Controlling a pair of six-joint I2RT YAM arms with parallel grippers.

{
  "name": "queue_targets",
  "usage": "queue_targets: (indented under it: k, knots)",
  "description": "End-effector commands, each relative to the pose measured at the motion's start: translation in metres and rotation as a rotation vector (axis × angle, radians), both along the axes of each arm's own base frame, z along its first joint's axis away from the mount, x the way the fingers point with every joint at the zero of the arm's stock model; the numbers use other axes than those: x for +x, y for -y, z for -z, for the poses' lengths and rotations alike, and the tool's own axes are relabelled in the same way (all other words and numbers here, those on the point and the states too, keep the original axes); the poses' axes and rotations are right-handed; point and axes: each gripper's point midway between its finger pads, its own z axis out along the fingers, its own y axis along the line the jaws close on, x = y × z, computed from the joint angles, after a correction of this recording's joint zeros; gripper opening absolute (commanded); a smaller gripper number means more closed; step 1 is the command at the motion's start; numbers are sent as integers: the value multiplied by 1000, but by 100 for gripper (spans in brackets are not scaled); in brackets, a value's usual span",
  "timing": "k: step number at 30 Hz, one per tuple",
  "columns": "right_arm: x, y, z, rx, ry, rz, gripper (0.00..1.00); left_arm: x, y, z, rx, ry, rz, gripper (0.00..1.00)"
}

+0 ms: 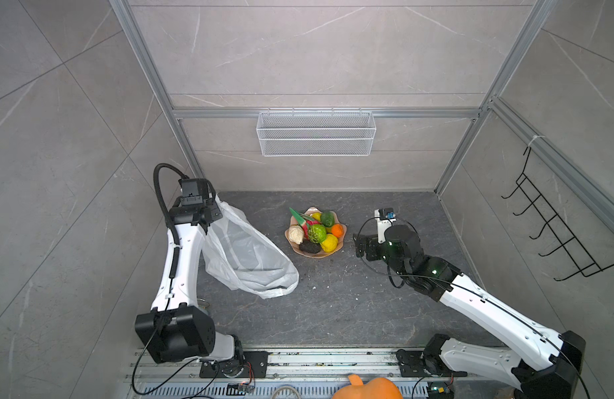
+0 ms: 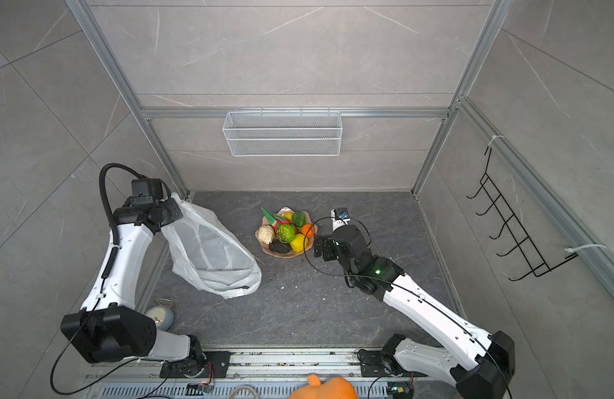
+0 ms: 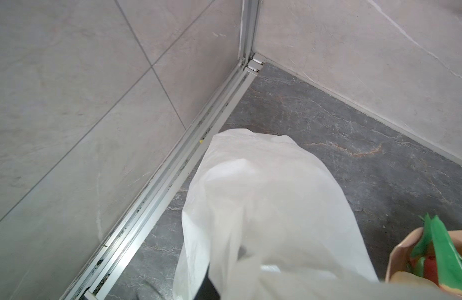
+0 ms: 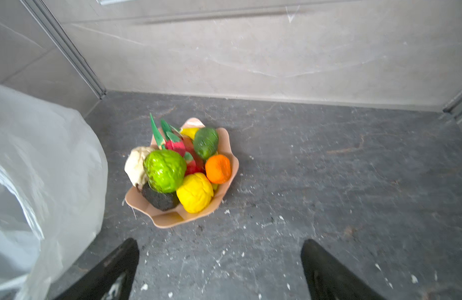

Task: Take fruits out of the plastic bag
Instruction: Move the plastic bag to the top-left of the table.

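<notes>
The plastic bag [image 1: 247, 255] [image 2: 209, 252] is thin, white and translucent. It hangs from my left gripper [image 1: 211, 211] [image 2: 171, 212], raised near the back left corner, and its lower end hangs above the table. No fruit shows through it. In the left wrist view the bag [image 3: 263, 194] covers the jaws; the gripper is shut on the plastic. The fruits [image 1: 316, 232] [image 4: 180, 168] are piled in a peach bowl [image 1: 316, 255] [image 4: 167, 220]: green, yellow, orange, beige, black and a red dragon fruit [image 4: 178, 146]. My right gripper [image 1: 359, 246] [image 4: 219, 244] stands open and empty just right of the bowl.
A white wire basket [image 1: 316, 133] hangs on the back wall and a black hook rack [image 1: 547, 224] on the right wall. A large orange pumpkin shape [image 1: 367, 388] sits at the front edge. A small alarm clock [image 2: 159, 314] stands by the left arm's base.
</notes>
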Motion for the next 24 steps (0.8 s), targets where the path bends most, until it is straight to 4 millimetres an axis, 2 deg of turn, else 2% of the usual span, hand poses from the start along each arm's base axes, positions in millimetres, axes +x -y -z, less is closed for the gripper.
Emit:
queue_targets:
  k: [1,7,10,14,15,16,19,24]
  knots:
    - [-13,19,7,-2,-6,49,99,36,12,-19,-27,82,99,1]
    - [-28,43,13,-6,-8,109,99,78,22,-4,-76,57,187,3]
    - [-33,49,15,6,-5,124,99,97,40,2,-151,67,258,4]
    - [-38,54,20,11,-19,135,99,112,48,9,-175,50,278,7]
    - [-39,55,21,12,-21,136,99,114,48,11,-176,41,275,11]
    - [-40,56,21,14,-22,137,99,114,47,12,-173,27,265,18]
    - [-40,61,24,-11,-24,157,99,108,45,5,-174,10,236,49]
    - [-39,67,22,-44,-11,172,99,80,49,-36,-171,46,226,77]
